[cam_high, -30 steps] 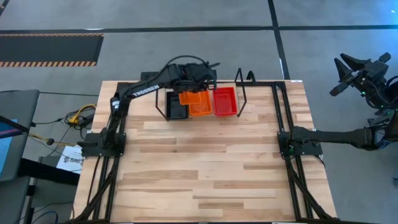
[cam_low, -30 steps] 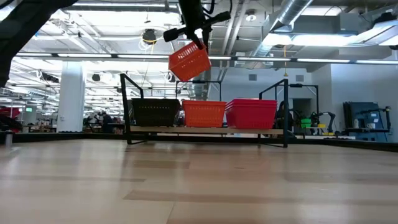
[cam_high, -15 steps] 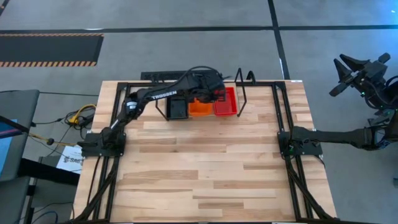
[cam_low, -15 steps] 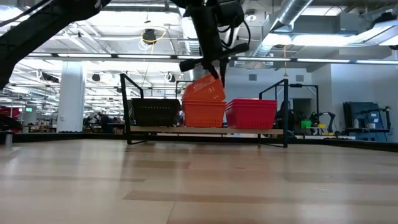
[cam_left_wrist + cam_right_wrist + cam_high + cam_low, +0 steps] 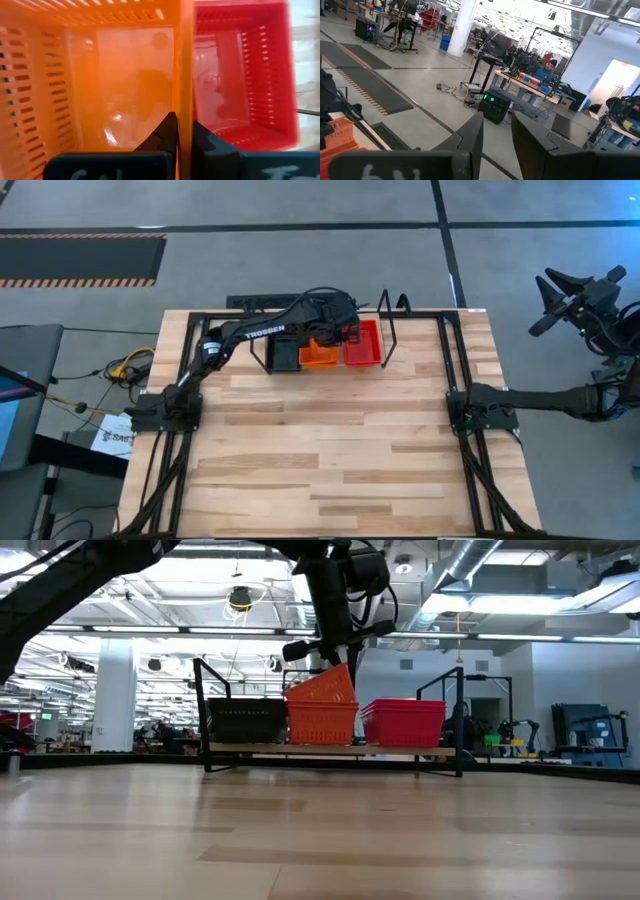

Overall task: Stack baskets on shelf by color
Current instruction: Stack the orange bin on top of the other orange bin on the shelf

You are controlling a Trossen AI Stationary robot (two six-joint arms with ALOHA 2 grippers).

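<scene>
1. Tabletop [image 5: 330, 460] carries the shelf [image 5: 392, 320] along its far edge, with black baskets [image 5: 284, 356], an orange stack [image 5: 322, 723] and red baskets [image 5: 362, 344] side by side.
2. Right arm waits off the tabletop; right end effector [image 5: 496, 131] has its fingers apart, holding nothing.
3. Left end effector [image 5: 183, 132] is clamped on the rim of the top orange basket [image 5: 325, 688], which sits tilted on its stack.
4. Level it, press it squarely into the stack, then release.
</scene>
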